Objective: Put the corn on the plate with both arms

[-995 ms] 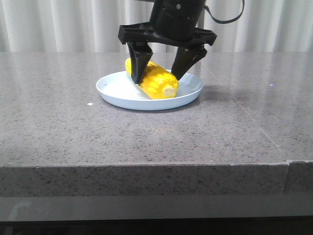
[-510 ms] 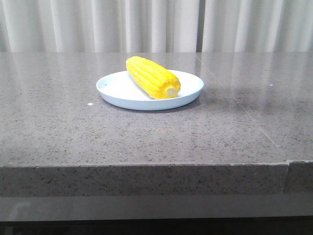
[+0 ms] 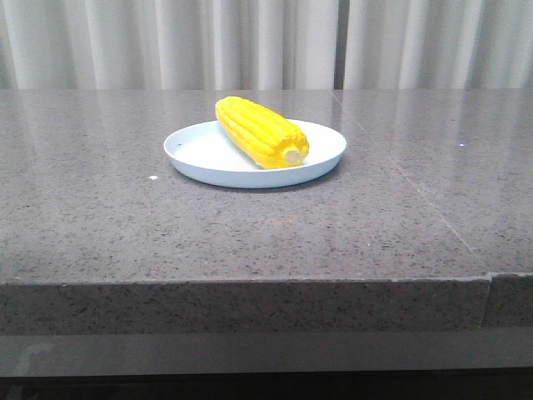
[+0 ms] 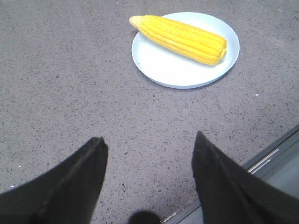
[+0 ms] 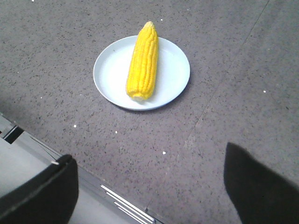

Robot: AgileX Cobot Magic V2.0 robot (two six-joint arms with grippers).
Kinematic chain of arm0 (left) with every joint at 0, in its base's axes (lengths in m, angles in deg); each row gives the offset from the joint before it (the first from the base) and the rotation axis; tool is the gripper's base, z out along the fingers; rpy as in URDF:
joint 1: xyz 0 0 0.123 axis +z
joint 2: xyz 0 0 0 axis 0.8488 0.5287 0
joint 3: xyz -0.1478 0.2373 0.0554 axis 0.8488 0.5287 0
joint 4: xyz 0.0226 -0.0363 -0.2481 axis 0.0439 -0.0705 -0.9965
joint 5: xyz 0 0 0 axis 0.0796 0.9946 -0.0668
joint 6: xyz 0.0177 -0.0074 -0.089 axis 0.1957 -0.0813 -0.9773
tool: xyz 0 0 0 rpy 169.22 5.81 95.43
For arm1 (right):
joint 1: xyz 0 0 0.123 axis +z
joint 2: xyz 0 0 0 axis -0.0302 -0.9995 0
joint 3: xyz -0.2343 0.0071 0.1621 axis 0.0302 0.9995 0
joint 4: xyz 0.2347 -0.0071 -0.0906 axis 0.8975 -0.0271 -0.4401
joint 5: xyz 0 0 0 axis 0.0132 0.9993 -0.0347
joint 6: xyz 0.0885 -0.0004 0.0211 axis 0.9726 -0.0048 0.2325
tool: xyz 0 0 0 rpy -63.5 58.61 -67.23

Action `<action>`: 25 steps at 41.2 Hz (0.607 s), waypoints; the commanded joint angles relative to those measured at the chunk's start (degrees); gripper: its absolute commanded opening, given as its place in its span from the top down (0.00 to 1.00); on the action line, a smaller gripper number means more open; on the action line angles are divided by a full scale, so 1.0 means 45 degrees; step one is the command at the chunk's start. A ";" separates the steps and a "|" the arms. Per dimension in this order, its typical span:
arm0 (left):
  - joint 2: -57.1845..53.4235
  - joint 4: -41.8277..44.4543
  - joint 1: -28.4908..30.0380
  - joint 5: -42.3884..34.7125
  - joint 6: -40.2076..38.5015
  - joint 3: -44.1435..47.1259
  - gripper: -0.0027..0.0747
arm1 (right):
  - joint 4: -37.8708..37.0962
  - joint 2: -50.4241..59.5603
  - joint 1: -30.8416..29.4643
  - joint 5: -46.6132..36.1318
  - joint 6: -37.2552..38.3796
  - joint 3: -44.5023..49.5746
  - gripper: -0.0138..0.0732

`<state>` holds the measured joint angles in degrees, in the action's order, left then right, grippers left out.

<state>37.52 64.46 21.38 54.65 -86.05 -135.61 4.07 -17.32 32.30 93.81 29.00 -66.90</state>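
Since a second ago the black arm over the plate has gone from the front view. The left pincer [image 4: 149, 177] hangs partly open and empty, well back from the plate [image 3: 200, 154]. The corn [image 3: 260, 132] lies slantwise across it, tip overhanging the rim — placement looks finished. The right pincer [image 5: 149, 186] is spread, holding nothing, clear of the surface [image 3: 125, 225].

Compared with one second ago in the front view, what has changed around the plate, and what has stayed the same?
A black hand that stood open over the corn, one finger on each side, has left the front view, leaving the corn free. The corn shifted only very slightly. It lies on the plate as before, stub end toward the camera, and the plate has not moved. Both wrist views now show open hands, left hand and right hand, well away from it.
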 commanded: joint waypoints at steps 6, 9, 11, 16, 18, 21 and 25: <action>-0.0051 0.0088 -0.0106 -0.0891 -0.0141 -0.0337 0.45 | -0.0189 0.2736 -0.0026 -0.0739 -0.0144 0.1987 0.09; -0.0051 0.0088 -0.0106 -0.0891 -0.0141 -0.0337 0.45 | -0.0189 0.3065 -0.0026 -0.0753 -0.0144 0.2329 0.09; -0.0051 0.0088 -0.0106 -0.0891 -0.0141 -0.0337 0.45 | -0.0189 0.3179 -0.0026 -0.0753 -0.0144 0.2434 0.09; -0.0051 0.0088 -0.0106 -0.0891 -0.0141 -0.0337 0.45 | -0.0201 0.3189 -0.0026 -0.0834 -0.0144 0.2448 0.09; -0.0051 0.0088 -0.0106 -0.0891 -0.0141 -0.0337 0.45 | -0.0283 0.3189 -0.0026 -0.0882 -0.0144 0.2448 0.09; -0.0051 0.0088 -0.0106 -0.0891 -0.0141 -0.0337 0.45 | -0.0412 0.3189 -0.0026 -0.0924 -0.0144 0.2448 0.09; -0.0051 0.0088 -0.0106 -0.0891 -0.0141 -0.0337 0.45 | -0.0412 0.3189 -0.0026 -0.0954 -0.0144 0.2448 0.09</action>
<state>37.52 64.46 21.38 54.65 -86.05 -135.61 2.92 -2.73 32.30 93.97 29.00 -54.64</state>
